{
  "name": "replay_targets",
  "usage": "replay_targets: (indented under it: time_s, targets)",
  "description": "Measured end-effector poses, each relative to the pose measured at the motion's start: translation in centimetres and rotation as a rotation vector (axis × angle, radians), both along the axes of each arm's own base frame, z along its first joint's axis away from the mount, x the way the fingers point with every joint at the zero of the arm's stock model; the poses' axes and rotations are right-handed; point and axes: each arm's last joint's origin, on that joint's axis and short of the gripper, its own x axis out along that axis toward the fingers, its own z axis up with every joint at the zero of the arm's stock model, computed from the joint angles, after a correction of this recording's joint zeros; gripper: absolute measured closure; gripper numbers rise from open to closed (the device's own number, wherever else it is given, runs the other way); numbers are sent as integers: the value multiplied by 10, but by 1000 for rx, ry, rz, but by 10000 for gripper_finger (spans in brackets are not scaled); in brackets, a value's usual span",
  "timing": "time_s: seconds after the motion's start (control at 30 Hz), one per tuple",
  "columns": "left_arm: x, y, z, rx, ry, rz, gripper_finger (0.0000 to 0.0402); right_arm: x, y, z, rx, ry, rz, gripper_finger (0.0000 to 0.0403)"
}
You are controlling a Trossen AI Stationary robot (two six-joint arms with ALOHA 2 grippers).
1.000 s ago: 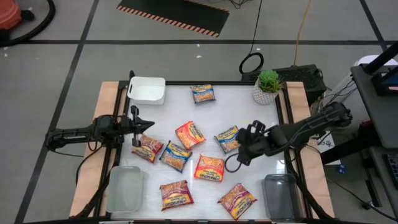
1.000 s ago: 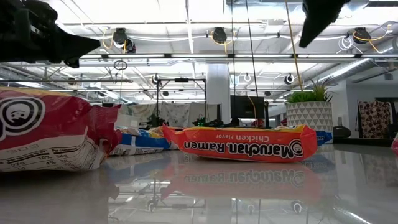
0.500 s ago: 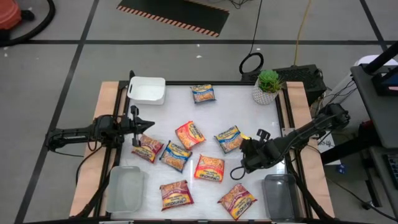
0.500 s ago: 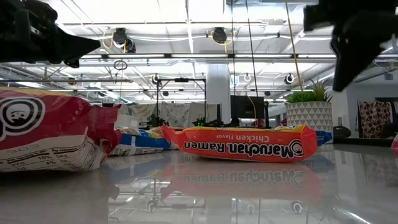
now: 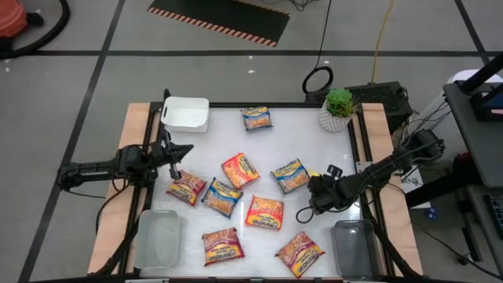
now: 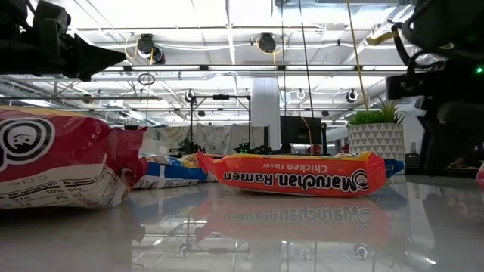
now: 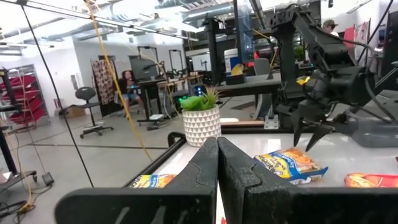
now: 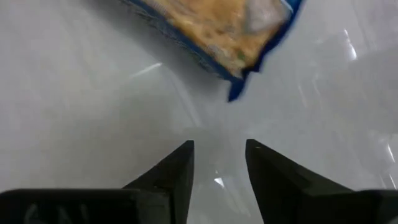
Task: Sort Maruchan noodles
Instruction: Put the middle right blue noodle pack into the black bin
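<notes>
While eight ramen packets lie scattered over the white table (image 5: 314, 126), the blue packet (image 5: 289, 175) nearest the right gripper (image 5: 316, 191) lies right of centre, just beside the fingertips. That gripper's jaws stand parted and hold nothing, low over bare tabletop. The left gripper (image 5: 174, 151) hovers at the table's left edge, its jaws pressed together on nothing, above a red packet (image 5: 186, 188).

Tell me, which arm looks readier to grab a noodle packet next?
Probably the right. Its right gripper hangs open just beside the blue packet, with nothing held. The left gripper is shut, near the table's left edge.
</notes>
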Motion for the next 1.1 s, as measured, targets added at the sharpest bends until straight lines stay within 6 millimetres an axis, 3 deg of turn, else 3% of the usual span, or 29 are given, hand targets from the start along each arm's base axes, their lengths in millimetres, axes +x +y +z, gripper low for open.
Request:
replay_targets:
  time_s: [0.4,0.87,1.1]
  targets:
    - [0,0,0,1,1,1,398,7,-12,-12,24,-70,18,260]
    - [0,0,0,1,2,2,398,9,-22,-13,-78,-74,26,260]
    - [2,0,-2,-1,23,3,398,10,-22,-13,-69,-86,27,241]
